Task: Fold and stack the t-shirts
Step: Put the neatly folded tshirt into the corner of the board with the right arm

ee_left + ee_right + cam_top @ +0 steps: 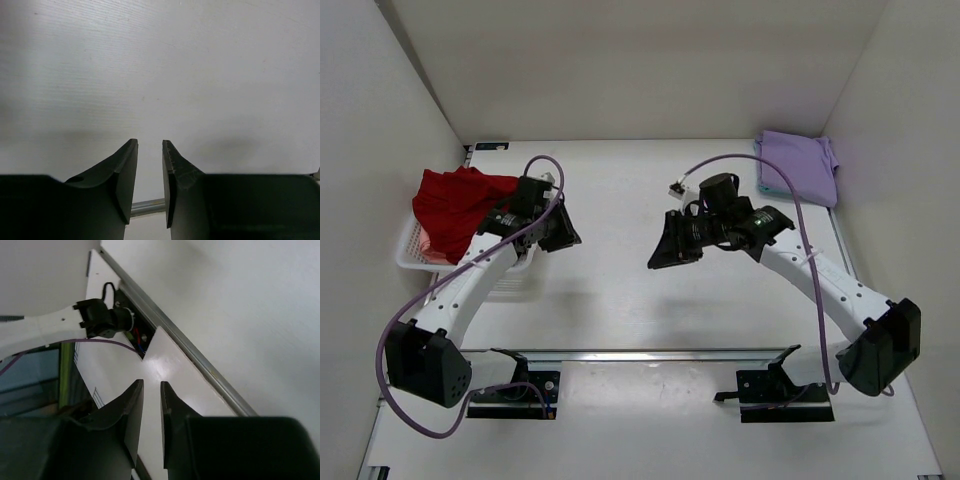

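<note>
Top external view: a lavender t-shirt [798,166] is seen folded flat, well beyond the right gripper [660,260] and off to its right. A thin teal edge [769,187] peeps from beneath it and is judged to be a second folded shirt. A deep red t-shirt [455,208] lies crumpled in the white slotted basket [408,256], just left of the left gripper [565,238]. Both pairs of jaws are set narrowly apart above the bare table [620,320], with nothing gripped. The stack is judged begun; the red shirt is not yet fetched, folded or stacked.
</note>
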{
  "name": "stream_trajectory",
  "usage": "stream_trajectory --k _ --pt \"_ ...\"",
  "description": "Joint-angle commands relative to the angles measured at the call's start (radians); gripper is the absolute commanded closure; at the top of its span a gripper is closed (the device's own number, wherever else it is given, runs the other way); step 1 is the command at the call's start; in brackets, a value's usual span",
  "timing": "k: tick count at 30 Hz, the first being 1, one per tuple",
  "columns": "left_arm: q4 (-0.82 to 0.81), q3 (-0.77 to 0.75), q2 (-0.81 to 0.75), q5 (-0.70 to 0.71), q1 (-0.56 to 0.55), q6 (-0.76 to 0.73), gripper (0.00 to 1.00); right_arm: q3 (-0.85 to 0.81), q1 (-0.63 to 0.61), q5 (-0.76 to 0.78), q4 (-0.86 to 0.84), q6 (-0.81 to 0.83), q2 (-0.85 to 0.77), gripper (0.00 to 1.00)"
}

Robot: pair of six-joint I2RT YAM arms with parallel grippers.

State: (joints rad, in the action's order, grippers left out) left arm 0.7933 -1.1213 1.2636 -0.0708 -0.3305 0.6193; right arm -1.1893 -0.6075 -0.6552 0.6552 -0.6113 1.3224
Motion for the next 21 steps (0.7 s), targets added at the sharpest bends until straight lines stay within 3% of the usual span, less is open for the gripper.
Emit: stream_trajectory --k 1,2,3,4,7,15,21 --pt "-0.005 -0.044 -0.013 0.020 0.011 -0.032 0.62 -0.081 0.000 -0.055 -0.049 0.097 -0.026 0.82" --pt "-0.006 -0.040 -0.010 0.014 0.013 -0.035 0.58 -0.076 0.009 -0.054 -0.055 0.094 -0.025 0.82" --pt "-0.035 -0.043 -0.012 -0.018 0.021 -0.049 0.41 -0.058 0.044 -0.069 -0.058 0.091 -0.037 0.81" --pt "-0.057 -0.038 -0.012 -0.055 0.022 -0.055 0.01 -0.035 0.048 -0.087 -0.089 0.081 -0.045 0.81" --pt "-0.106 -0.038 -0.012 -0.133 0.012 -0.086 0.01 -0.006 0.094 -0.104 -0.118 0.078 -0.075 0.66" --pt "-0.095 0.001 -0.003 -0.225 0.010 -0.153 0.02 0.016 0.153 -0.202 -0.157 0.097 -0.048 0.63" --pt "-0.069 -0.058 0.034 -0.212 0.009 -0.182 0.01 -0.021 0.158 -0.224 -0.147 0.125 -0.005 0.53"
